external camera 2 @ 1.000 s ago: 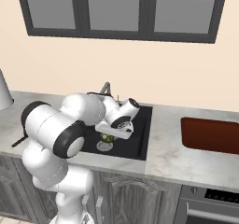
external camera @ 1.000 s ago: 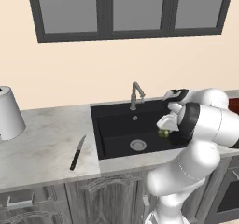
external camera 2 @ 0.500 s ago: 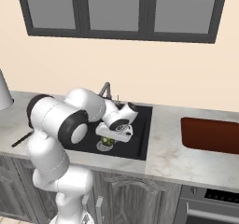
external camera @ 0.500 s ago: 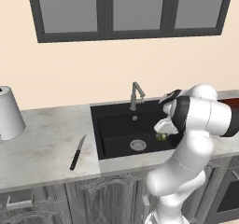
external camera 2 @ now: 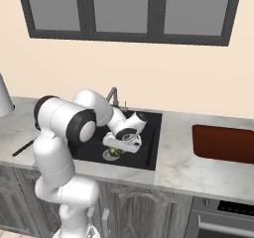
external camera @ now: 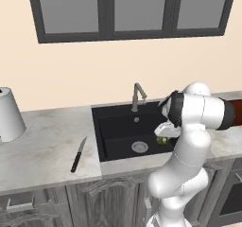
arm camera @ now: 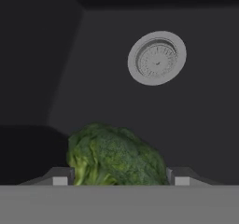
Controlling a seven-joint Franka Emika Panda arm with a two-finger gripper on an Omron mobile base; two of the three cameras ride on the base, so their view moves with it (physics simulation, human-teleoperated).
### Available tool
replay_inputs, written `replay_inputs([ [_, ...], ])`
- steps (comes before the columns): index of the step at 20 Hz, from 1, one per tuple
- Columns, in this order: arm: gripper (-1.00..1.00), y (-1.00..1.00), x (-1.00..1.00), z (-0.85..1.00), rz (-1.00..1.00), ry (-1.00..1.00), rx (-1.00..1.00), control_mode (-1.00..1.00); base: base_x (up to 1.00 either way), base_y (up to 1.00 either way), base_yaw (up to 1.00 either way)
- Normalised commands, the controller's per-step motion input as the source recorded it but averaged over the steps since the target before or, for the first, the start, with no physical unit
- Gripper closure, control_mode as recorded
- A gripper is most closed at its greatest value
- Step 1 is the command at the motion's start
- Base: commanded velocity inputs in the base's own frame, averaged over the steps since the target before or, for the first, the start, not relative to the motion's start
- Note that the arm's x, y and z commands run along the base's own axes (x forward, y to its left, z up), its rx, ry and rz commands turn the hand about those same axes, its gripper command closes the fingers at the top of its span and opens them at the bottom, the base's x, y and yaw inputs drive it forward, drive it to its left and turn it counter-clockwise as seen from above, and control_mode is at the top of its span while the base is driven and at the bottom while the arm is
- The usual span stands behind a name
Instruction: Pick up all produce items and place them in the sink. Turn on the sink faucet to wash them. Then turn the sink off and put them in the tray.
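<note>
- The gripper (arm camera: pixel 116 178) is pinching the broccoli (arm camera: pixel 114 157) over the sink (external camera: pixel 113 136), right of the drain (arm camera: pixel 157 58).
- The faucet (external camera: pixel 137 94) is standing behind; the knife (external camera: pixel 78 154) is lying left on the tabletop (external camera: pixel 42 145); the tray (external camera 2: pixel 223 144) is sitting far right.

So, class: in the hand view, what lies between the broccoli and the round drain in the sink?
Nothing: only bare black sink floor lies between the broccoli and the drain, as the hand view shows.

Glossy white rounded arm segments — dark bands at joints, pale grey tool (external camera 2: pixel 120 144) housing.
</note>
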Motion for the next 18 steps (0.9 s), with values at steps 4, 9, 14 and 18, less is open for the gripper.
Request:
replay_inputs([
  [4,1.0,0.0,0.03,-0.17,0.0,0.0,-0.02,-1.0,0.0,0.0,0.0],
  [9,1.0,0.0,0.14,-0.14,0.0,0.0,-0.02,-1.0,0.0,0.0,0.0],
  [14,1.0,0.0,0.18,-0.16,0.0,0.0,-0.04,-1.0,0.0,0.0,0.0],
  [18,1.0,0.0,0.19,-0.16,0.0,0.0,-0.02,-1.0,0.0,0.0,0.0],
])
